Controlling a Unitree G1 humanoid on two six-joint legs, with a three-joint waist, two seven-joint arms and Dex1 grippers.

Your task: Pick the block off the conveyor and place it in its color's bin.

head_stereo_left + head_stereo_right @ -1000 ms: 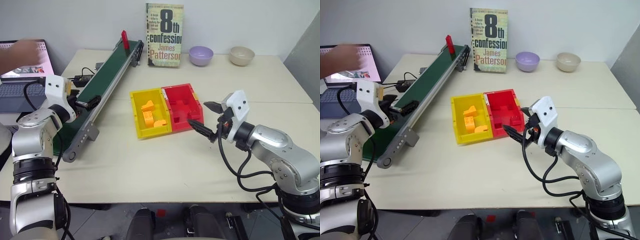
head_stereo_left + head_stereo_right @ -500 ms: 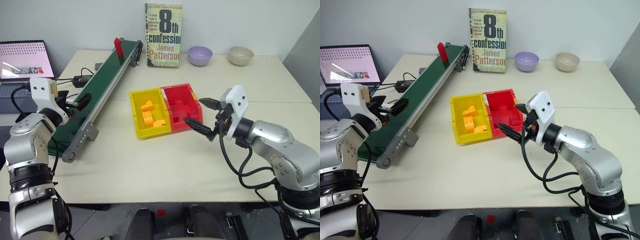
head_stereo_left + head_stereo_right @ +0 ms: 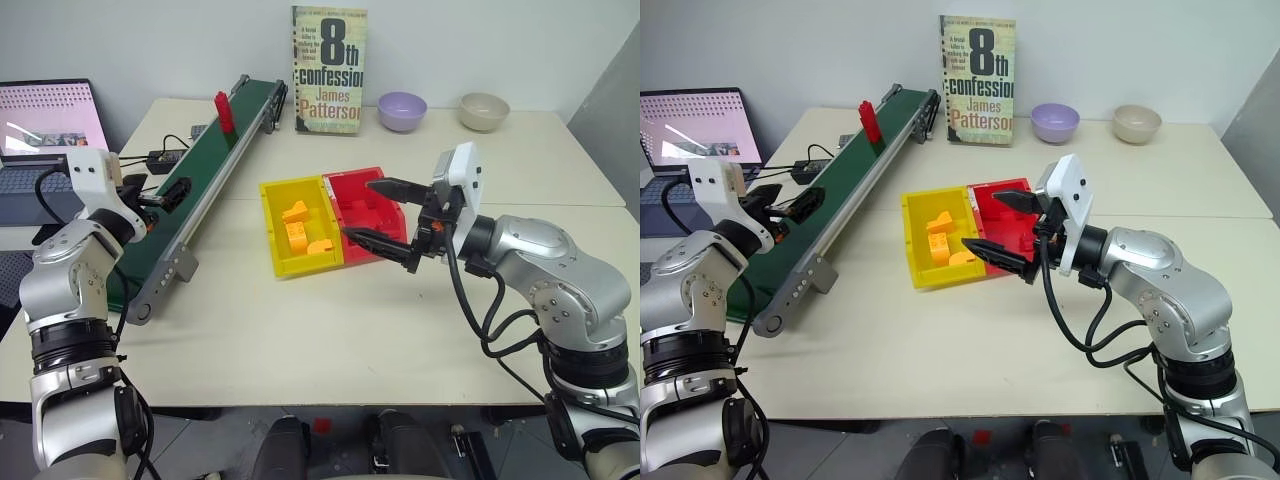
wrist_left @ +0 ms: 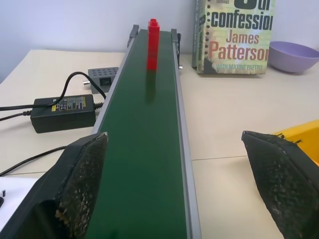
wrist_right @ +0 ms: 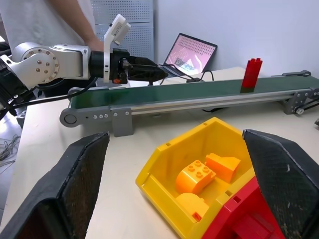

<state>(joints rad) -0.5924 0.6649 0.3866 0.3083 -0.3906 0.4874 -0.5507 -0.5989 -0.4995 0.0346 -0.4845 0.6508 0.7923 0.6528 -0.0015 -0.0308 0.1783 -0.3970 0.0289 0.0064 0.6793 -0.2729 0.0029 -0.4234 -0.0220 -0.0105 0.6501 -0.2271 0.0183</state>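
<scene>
Pale tabletop [image 3: 300, 330] fills the head view, with the conveyor [image 3: 190, 190] running along its left side and the block [image 3: 222, 112] standing upright on the belt near its far end, while the left gripper [image 3: 165, 197] hangs spread over the belt's near half and the right gripper [image 3: 385, 215] hovers wide apart, empty, over the bin [image 3: 362, 215] beside a yellow tray [image 3: 297, 228]. Along the left wrist view, the block [image 4: 153, 44] stands far up the belt between parted fingers [image 4: 82, 179], a book [image 4: 234, 35] behind. From the right wrist, the yellow tray [image 5: 199, 174] holds orange blocks [image 5: 197, 174], the block [image 5: 251, 74] beyond.

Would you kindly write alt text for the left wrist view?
A red block stands upright far along the green conveyor, ahead of the open left gripper. A book and purple bowl sit beyond.
</scene>
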